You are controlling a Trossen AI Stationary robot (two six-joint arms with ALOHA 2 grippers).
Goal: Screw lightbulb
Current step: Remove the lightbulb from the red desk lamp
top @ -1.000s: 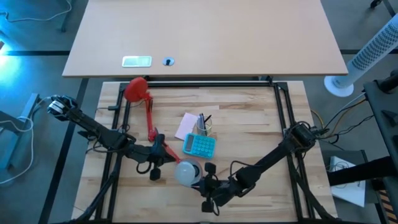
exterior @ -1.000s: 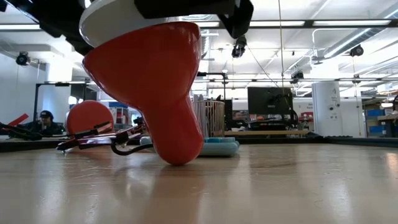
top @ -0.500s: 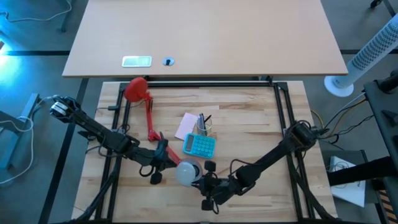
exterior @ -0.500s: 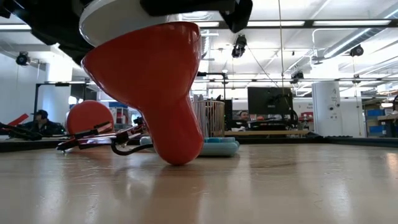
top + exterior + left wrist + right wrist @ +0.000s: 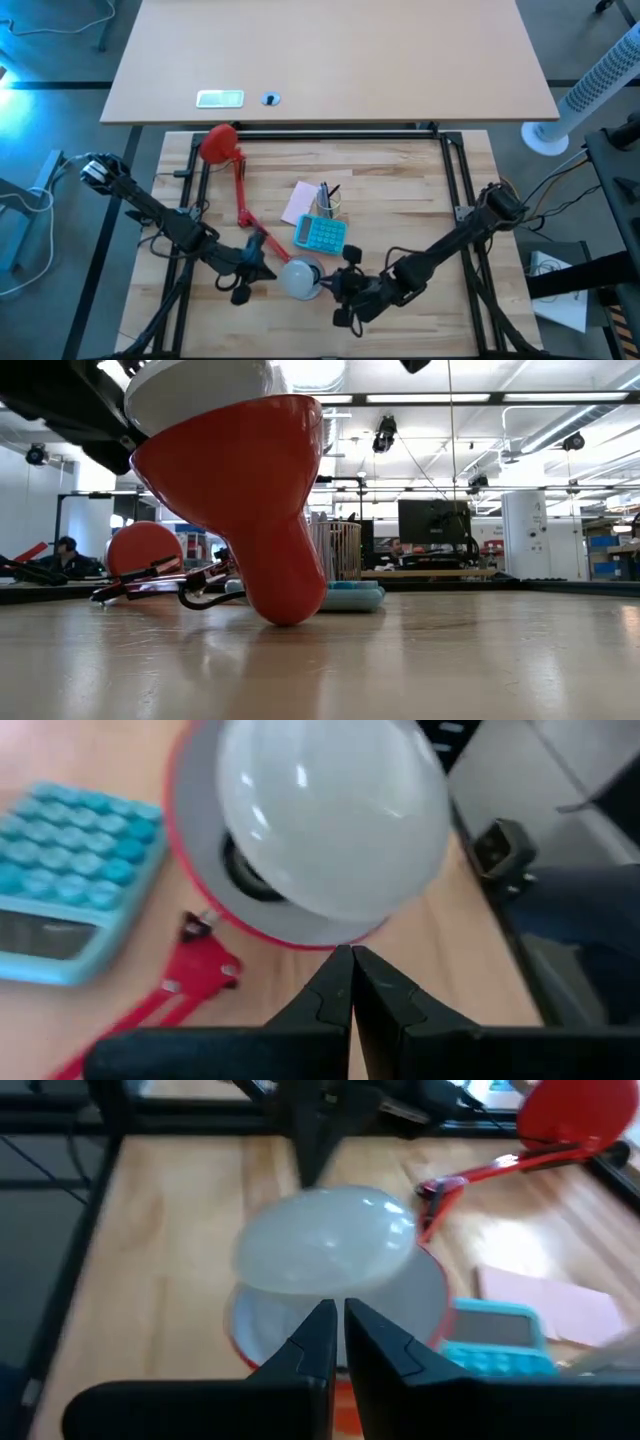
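Wooden desk [image 5: 400, 190]: lightbulb [image 5: 297, 277] seated in lamp shade [image 5: 240, 480]; fragile, slick dome, grip its sides lightly. Left pincer [image 5: 350, 982] and right pincer [image 5: 338, 1320] both closed, empty.

the frosted white glass-like lightbulb [image 5: 330, 815] shines smoothly, with small highlights. the red lamp shade [image 5: 245, 500] looks like glossy plastic. the pale wooden slatted table [image 5: 400, 200] has a satin sheen. the turquoise plastic calculator [image 5: 321, 233] appears matt.

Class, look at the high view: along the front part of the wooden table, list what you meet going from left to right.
Left gripper → lightbulb sitting in the lamp shade → right gripper.
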